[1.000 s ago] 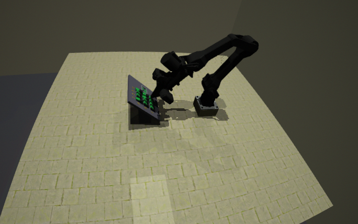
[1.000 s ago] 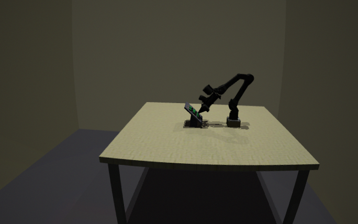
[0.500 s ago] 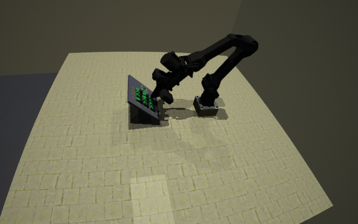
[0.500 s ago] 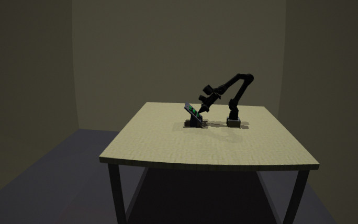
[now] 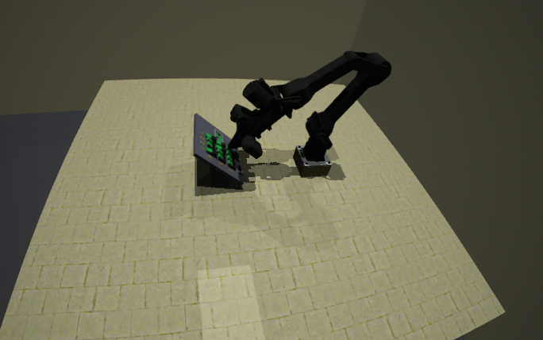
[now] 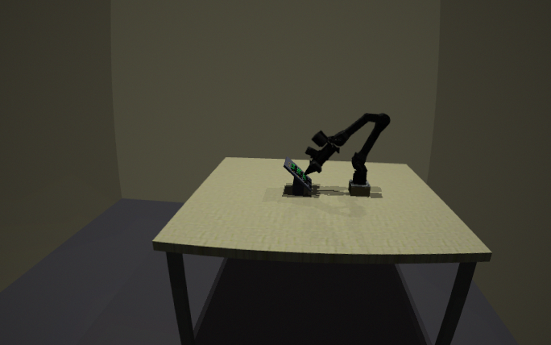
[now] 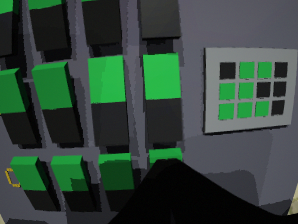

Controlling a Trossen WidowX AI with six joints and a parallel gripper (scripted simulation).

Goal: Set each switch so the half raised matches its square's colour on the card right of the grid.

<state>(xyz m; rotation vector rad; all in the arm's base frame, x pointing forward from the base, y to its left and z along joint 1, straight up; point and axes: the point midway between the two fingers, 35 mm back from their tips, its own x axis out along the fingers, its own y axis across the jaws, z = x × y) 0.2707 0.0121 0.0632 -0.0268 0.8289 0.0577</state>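
The tilted panel [image 5: 198, 138] [image 6: 288, 162] [image 7: 195, 165] carries a grid of switches in three rows of four. The card [image 7: 211, 90] shows, far row: dark, green, green, dark; middle: green, green, dark, dark; near: green, green, green, dark. In the middle row, the left two switches show a raised green edge; the third switch [image 7: 109, 80] and fourth switch [image 7: 161, 77] look raised at the dark half. The near row's left three look green-raised. My gripper [image 5: 232, 147] [image 6: 306, 174] [image 7: 166, 168] is shut, its tip over the near-row right switch [image 7: 166, 153], hiding most of it. The far row is cut off.
The panel stands on a dark wedge [image 5: 216, 176] on the table [image 5: 159, 248] [image 6: 243, 227]. The arm's base [image 5: 313, 168] [image 6: 359, 189] stands to the right of the panel in the top and exterior views. A yellow letter [image 7: 12, 177] lies left of the near row.
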